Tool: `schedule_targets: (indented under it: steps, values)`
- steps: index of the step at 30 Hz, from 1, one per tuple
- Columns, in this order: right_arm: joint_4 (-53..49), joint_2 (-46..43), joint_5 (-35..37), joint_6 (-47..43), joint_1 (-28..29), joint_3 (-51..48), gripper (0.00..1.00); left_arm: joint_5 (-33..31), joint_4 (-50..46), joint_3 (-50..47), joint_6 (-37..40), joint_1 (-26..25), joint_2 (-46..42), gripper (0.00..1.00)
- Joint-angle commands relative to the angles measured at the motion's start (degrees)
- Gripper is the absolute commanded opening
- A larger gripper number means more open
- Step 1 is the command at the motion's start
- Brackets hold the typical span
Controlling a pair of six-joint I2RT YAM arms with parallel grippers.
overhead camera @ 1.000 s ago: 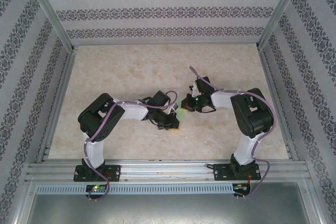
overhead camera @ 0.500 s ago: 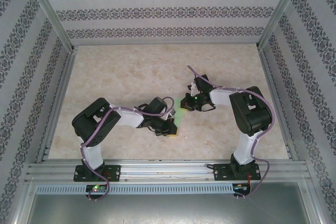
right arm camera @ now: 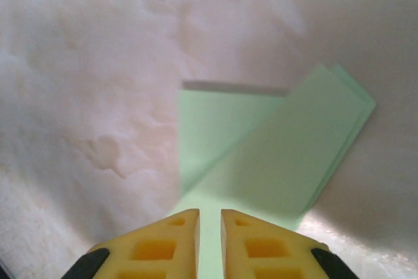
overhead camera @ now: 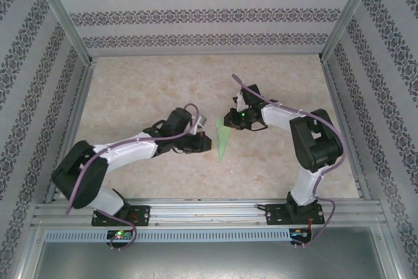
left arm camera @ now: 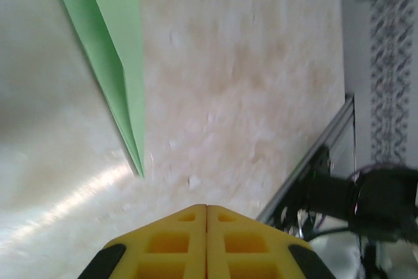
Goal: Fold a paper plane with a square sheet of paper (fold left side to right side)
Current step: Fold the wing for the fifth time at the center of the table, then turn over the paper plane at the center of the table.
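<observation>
The paper plane point(overhead camera: 223, 142) is a narrow light green dart lying flat on the table between the two arms, its point toward the near edge. In the left wrist view the paper plane point(left arm camera: 111, 44) runs down from the upper left to a sharp tip. My left gripper point(overhead camera: 208, 142) sits just left of the dart; its yellow jaws point(left arm camera: 207, 208) are pressed together with nothing between them. My right gripper point(overhead camera: 230, 121) hovers over the dart's wide far end. Its jaws point(right arm camera: 209, 213) stand a narrow gap apart above the layered green paper point(right arm camera: 274, 155), holding nothing.
The beige table point(overhead camera: 150, 89) is walled by patterned panels on three sides. An aluminium rail point(overhead camera: 209, 210) carries both arm bases along the near edge, and the right arm's base point(left arm camera: 366, 200) appears at the lower right of the left wrist view.
The left arm has stretched out and drawn its gripper off the paper, leaving the green dart uncovered. The right gripper's jaws have parted slightly and it has shifted a little farther away.
</observation>
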Motion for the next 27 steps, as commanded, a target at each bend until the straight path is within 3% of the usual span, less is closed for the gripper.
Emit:
schedule_targets:
  steps: [1,7,13,17,27]
  values:
    - [-5.8,-5.62,6.83,-2.74,1.46,3.25,0.26,-9.78,-3.9,-0.86,5.71,3.12,-4.88,0.1]
    - [-17.61,-9.38,23.77,-1.85,7.45,5.82,0.43,-21.09,-5.28,1.12,10.82,6.66,-9.22,0.24]
    - [-25.26,-7.47,36.35,-0.8,15.07,9.51,0.58,-27.16,-1.75,-0.55,12.29,8.75,-12.51,0.47]
    - [-28.38,-3.71,40.0,-0.42,18.86,12.64,0.62,-28.45,-1.53,-2.31,12.84,10.31,-15.11,0.57]
    - [-29.47,5.62,40.78,0.85,21.38,17.6,0.62,-27.94,-1.24,-7.8,11.42,13.05,-20.87,0.62]
